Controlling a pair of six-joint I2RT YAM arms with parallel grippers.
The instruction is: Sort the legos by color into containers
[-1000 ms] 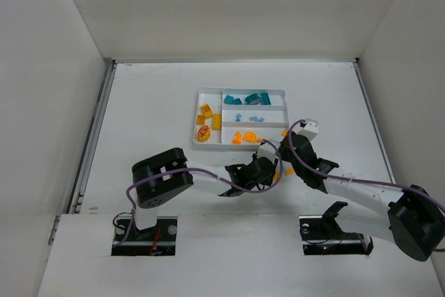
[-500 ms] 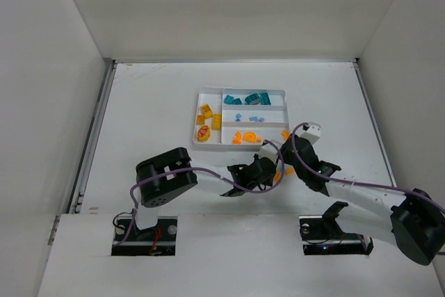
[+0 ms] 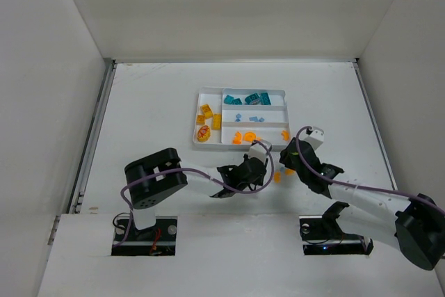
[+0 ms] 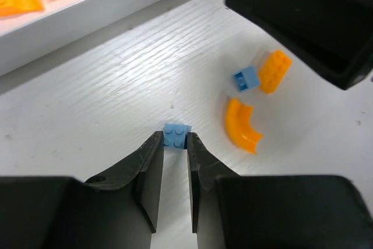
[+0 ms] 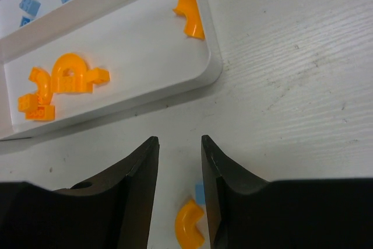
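Note:
My left gripper (image 4: 176, 143) (image 3: 264, 167) is shut on a light blue lego (image 4: 176, 134) just above the table, near the white tray (image 3: 271, 137). Right of it lie another light blue lego (image 4: 246, 78), an orange brick (image 4: 274, 71) and a curved orange piece (image 4: 242, 130). My right gripper (image 5: 179, 141) (image 3: 284, 156) is open and empty, its tips just short of the tray's near rim (image 5: 204, 80). The curved orange piece (image 5: 189, 225) lies on the table between its fingers, nearer the front than their tips. The tray holds teal (image 3: 252, 99), light blue (image 3: 256, 118), orange (image 3: 243, 137) and yellow-orange (image 3: 207, 113) legos in separate sections.
White walls enclose the table on the left, back and right. The right gripper's black body (image 4: 303, 16) hangs close over the loose pieces in the left wrist view. A round yellow-orange piece with red (image 3: 202, 134) sits in the tray's tall section.
My left gripper has drawn back a little toward the near left. My right gripper has shifted slightly toward the near side. The loose orange pieces now show between the two.

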